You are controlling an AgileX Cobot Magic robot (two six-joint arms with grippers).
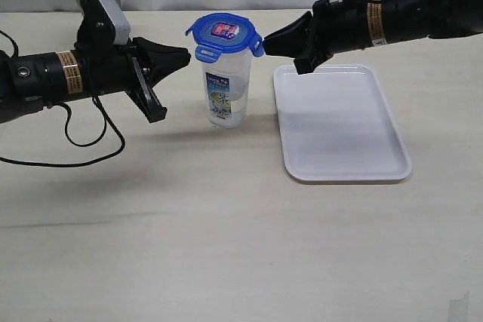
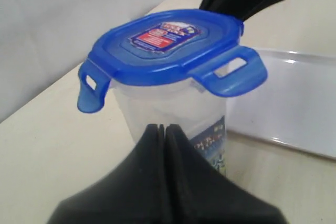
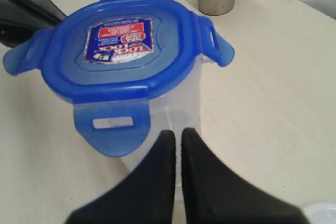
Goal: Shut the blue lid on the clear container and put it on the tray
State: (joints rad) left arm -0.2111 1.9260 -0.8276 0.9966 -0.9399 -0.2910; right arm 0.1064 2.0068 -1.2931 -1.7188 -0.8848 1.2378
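Blue lid point(image 1: 223, 32) seated on clear container point(image 1: 226, 96), flaps apparently unlatched; container stands at 9 o'clock of tray point(image 1: 343, 126), not yet on it. Left gripper point(image 1: 181, 56) and right gripper point(image 1: 268, 41): jaws together, empty.

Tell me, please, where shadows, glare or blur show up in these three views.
Exterior view: soft, even light, with only faint shadows on the table. Left wrist view: the left gripper is a blurred dark mass, and small glints sit on the tray rim. Right wrist view: the right gripper is soft, while the blue lid sticker is fairly sharp.
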